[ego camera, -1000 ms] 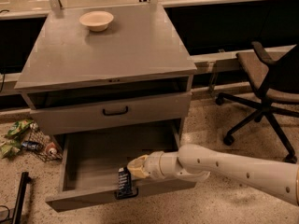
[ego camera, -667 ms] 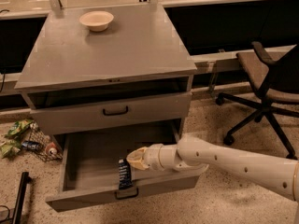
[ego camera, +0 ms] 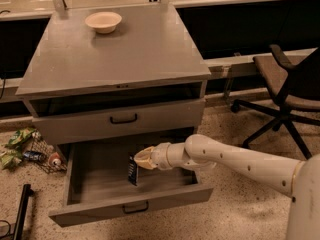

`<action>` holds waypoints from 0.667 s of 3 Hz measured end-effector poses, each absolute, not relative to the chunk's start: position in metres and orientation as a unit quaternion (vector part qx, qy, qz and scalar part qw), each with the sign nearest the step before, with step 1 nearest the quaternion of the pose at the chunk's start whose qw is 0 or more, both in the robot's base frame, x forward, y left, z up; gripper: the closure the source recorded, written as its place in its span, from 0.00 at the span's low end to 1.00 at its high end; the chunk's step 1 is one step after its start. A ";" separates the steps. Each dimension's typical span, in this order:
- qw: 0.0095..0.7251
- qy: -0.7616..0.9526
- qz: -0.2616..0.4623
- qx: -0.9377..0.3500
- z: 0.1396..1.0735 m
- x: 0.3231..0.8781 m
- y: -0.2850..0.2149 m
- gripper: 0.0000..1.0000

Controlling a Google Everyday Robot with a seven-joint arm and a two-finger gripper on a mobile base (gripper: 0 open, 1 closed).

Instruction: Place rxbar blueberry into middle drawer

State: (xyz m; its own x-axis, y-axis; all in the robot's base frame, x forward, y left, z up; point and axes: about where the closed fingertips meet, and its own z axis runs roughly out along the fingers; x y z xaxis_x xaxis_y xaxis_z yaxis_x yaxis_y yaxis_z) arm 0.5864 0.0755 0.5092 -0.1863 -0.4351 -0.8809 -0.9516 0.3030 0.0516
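Note:
The middle drawer (ego camera: 100, 211) is pulled out wide, with a plain grey tray inside and a small black handle on its front panel. My gripper (ego camera: 142, 159) reaches into it from the right, over the middle of the tray. It is shut on the rxbar blueberry (ego camera: 132, 171), a dark navy bar that hangs upright from the fingertips, its lower end close to the tray floor. The white arm (ego camera: 235, 159) crosses the drawer's right side.
The shut drawer front one tier higher (ego camera: 165, 115) sits just above my gripper. A beige bowl (ego camera: 103, 21) stands on the cabinet top. An office chair (ego camera: 290, 84) is to the right. Snack bags and litter (ego camera: 20, 144) lie on the floor at left.
My gripper has moved from near the drawer's front panel back toward the middle of the tray, carrying the bar with it.

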 end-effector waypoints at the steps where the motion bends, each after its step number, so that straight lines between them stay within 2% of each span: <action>1: 0.393 0.700 0.327 -0.500 0.496 0.599 0.081 0.79; 2: 0.383 0.704 0.330 -0.499 0.484 0.603 0.088 0.58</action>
